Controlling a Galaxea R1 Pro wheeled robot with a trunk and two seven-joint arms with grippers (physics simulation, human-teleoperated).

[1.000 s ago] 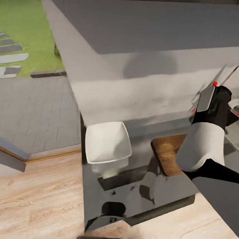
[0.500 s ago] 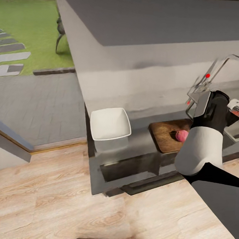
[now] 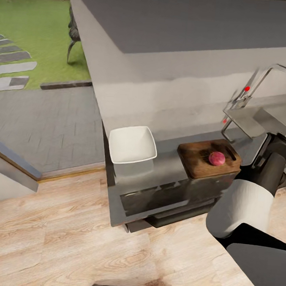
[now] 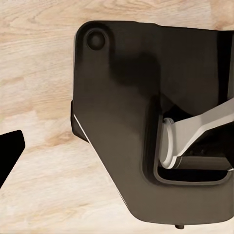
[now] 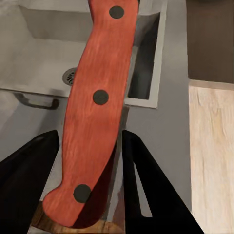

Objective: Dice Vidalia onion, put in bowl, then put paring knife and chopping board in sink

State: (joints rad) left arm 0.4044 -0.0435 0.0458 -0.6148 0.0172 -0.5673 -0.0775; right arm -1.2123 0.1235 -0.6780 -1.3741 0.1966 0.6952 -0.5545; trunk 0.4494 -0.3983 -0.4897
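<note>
The right tool (image 5: 87, 165) clamps the paring knife (image 5: 95, 112) by its orange-red handle, ready for dicing. The onion (image 3: 217, 158) sits on the chopping board (image 3: 197, 157), right of centre on the counter (image 3: 166, 170); the bowl (image 3: 132, 144) waits just left. Whether the left tool is wide or narrow I cannot tell.

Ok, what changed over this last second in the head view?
The right arm drew back from over the chopping board toward the robot, uncovering the whole board and the onion resting on it. The head camera shifted too, so the scene's slide is not real motion. The bowl stayed on the countertop beside the board. The paring knife sits between the right fingers.
</note>
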